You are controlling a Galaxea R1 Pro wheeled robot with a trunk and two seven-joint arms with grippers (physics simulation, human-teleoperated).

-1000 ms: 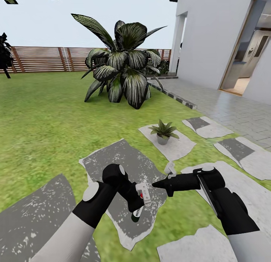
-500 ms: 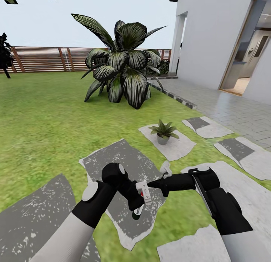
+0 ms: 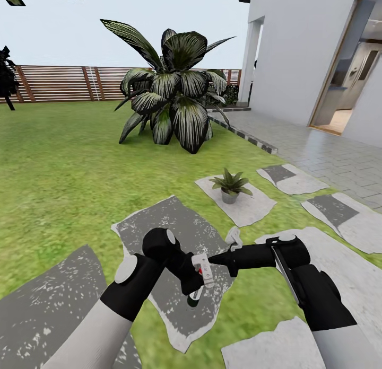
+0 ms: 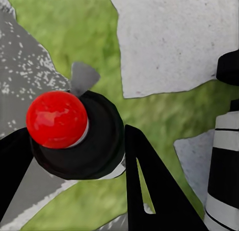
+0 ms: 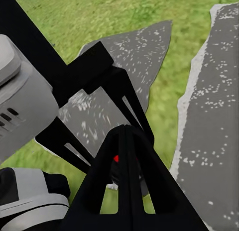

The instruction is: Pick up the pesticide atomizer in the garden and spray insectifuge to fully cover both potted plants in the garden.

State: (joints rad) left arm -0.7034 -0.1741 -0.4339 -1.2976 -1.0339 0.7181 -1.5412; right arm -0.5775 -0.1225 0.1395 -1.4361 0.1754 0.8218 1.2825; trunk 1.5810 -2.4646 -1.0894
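Here the left hand (image 3: 197, 284) pinches the pesticide atomizer (image 3: 194, 299), the right hand (image 3: 211, 260), fingers pressed together, sits near but not yet at its red button (image 4: 57, 119); next, aim at the potted plant (image 3: 230, 184) on its stepping stone (image 3: 254, 207)

Glossy red plastic-looking round button (image 4: 56, 118) on a matt black cap (image 4: 94, 141). Rough speckled grey stepping stones (image 3: 175, 226) lie in coarse green grass (image 3: 63, 173). Far off, a brown slatted wooden fence (image 3: 58, 84).

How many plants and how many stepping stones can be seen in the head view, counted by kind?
Small potted plant: 1
Big striped-leaf plant: 1
Grey stepping stones (one at): 7
Total: 9
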